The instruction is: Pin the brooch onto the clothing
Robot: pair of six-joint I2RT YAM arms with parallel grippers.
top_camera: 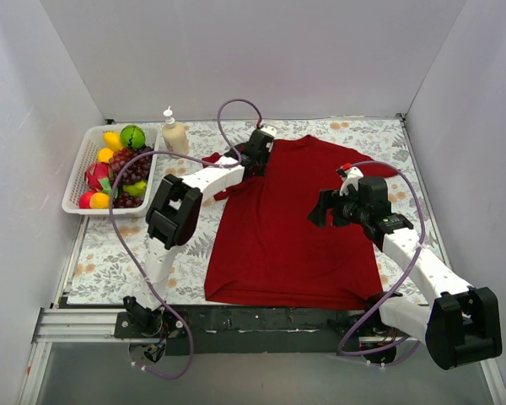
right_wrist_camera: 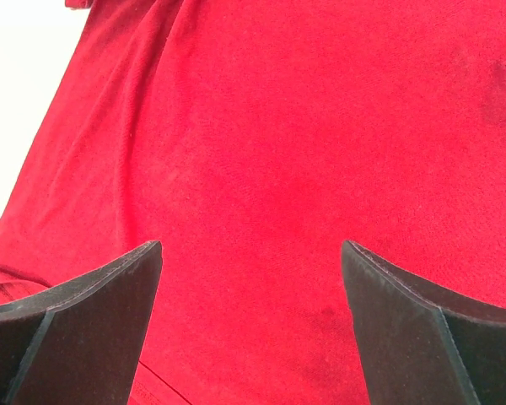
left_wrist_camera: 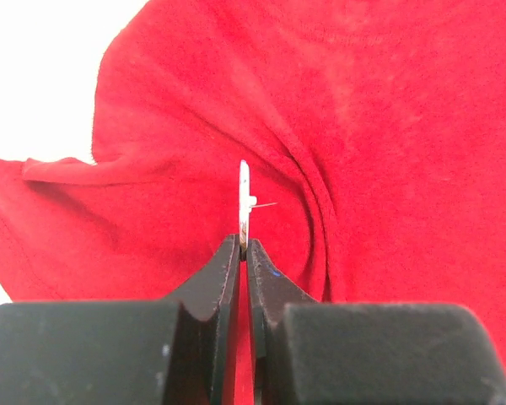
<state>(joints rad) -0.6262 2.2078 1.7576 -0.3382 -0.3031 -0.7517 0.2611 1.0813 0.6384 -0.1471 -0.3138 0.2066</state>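
The left gripper (left_wrist_camera: 243, 251) pinches the brooch (left_wrist_camera: 244, 198) by its rim, edge-on, over the shirt (left_wrist_camera: 388, 169) near a sleeve. It looks light, stiff, slippery; the shirt is soft. The right gripper (right_wrist_camera: 251, 253) hangs wide open, empty.

Plain white back wall (top_camera: 253, 59), left wall (top_camera: 25, 126) and right wall (top_camera: 481, 110) enclose a table (top_camera: 110, 261) covered by a pale cloth (top_camera: 371, 131) printed with leaves and flowers. A metal rail (top_camera: 76, 325) borders the near edge, above a grey floor (top_camera: 236, 380). Lighting is even and diffuse, and shadows are soft.
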